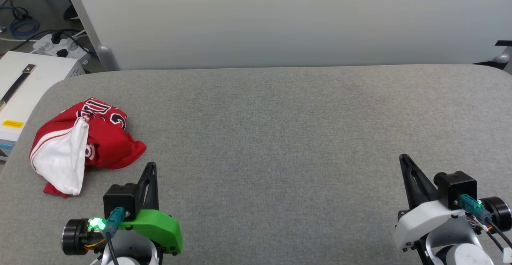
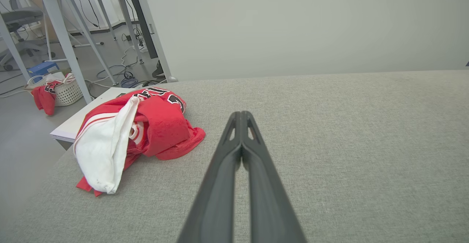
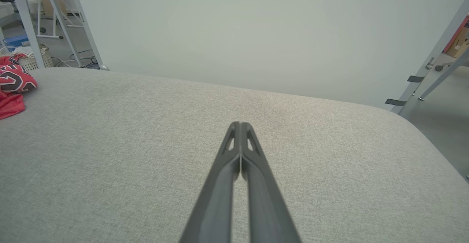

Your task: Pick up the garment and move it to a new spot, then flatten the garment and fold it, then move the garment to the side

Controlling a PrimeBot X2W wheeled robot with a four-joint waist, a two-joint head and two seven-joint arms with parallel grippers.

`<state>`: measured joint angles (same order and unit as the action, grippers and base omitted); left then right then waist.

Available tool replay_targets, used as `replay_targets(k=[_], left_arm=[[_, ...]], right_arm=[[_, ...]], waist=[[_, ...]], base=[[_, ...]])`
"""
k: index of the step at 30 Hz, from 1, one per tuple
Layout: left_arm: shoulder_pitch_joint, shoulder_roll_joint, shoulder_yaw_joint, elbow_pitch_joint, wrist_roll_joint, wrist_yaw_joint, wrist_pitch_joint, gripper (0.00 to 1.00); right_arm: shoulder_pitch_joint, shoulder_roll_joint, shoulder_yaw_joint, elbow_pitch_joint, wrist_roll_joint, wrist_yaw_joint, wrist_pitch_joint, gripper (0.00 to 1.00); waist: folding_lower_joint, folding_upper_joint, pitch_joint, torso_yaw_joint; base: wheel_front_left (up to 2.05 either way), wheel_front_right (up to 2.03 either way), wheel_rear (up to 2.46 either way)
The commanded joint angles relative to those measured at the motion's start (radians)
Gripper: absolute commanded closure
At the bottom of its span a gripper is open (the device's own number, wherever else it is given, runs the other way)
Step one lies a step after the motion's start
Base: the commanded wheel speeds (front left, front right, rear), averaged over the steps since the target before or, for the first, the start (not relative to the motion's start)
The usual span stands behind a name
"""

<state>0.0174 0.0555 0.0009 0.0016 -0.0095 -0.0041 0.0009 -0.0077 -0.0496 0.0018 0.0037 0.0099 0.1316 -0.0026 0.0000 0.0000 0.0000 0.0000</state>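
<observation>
Head view: grey table (image 1: 280,137) before white wall (image 1: 280,17); left claw (image 1: 151,166), right claw (image 1: 402,158) together.

Bright, even light falls softly on the grey tabletop (image 1: 280,137); a faint shadow hugs the garment (image 1: 108,145) lying on it (wrist views stretch wide toward their edges).
</observation>
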Motion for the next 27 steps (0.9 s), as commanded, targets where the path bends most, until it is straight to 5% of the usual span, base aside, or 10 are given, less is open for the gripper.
replay_targets(k=[1, 17, 18, 27], left_arm=[[-0.017, -0.005, -0.001, -0.002, 0.009, 0.004, -0.001, 1.00], [-0.017, -0.005, -0.001, -0.002, 0.009, 0.004, -0.001, 1.00], [0.000, 0.000, 0.000, 0.000, -0.001, 0.000, 0.000, 0.00], [-0.001, 0.000, 0.001, 0.010, -0.016, -0.001, -0.012, 0.00]], right_arm=[[0.008, -0.001, -0.002, -0.004, -0.010, -0.001, 0.003, 1.00], [0.008, -0.001, -0.002, -0.004, -0.010, -0.001, 0.003, 1.00], [0.000, 0.000, 0.000, 0.000, 0.001, 0.000, 0.000, 0.00], [-0.002, 0.000, -0.007, 0.006, 0.014, 0.000, -0.012, 0.00]], waist=[[0.0000, 0.0000, 0.000, 0.000], [0.0000, 0.0000, 0.000, 0.000], [0.0000, 0.0000, 0.000, 0.000], [0.0000, 0.0000, 0.001, 0.000]], base=[[0.00, 0.00, 0.00], [0.00, 0.00, 0.00], [0.00, 0.00, 0.00], [0.00, 0.00, 0.00]])
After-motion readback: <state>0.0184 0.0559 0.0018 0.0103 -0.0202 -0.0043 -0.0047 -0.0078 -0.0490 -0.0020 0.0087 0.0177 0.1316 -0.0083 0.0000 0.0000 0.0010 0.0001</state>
